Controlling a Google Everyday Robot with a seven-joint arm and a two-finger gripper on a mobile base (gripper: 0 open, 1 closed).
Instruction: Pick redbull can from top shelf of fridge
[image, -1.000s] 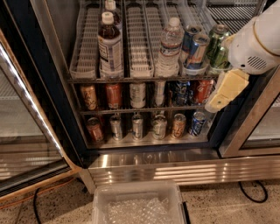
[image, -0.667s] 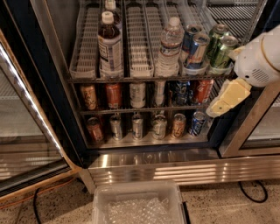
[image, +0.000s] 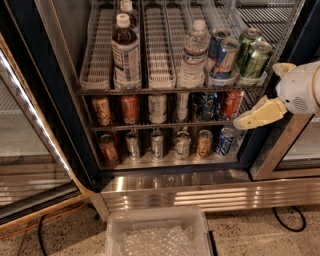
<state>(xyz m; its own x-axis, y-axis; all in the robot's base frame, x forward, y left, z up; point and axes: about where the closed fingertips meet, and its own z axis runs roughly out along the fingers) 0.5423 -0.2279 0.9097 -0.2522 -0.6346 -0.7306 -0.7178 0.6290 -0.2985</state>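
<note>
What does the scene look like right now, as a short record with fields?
target: redbull can, upright, right part of top shelf
twin: second redbull can behind it
neighbours: green cans right, water bottle left
arm: tool by fridge right edge, lower than target, not touching it

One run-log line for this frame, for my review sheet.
phase: pre-grasp | gripper: at dark-framed fridge's right edge, apart from cans | target: slim blue-and-silver redbull can, upright on pale grey wire top shelf, not yet held
</note>
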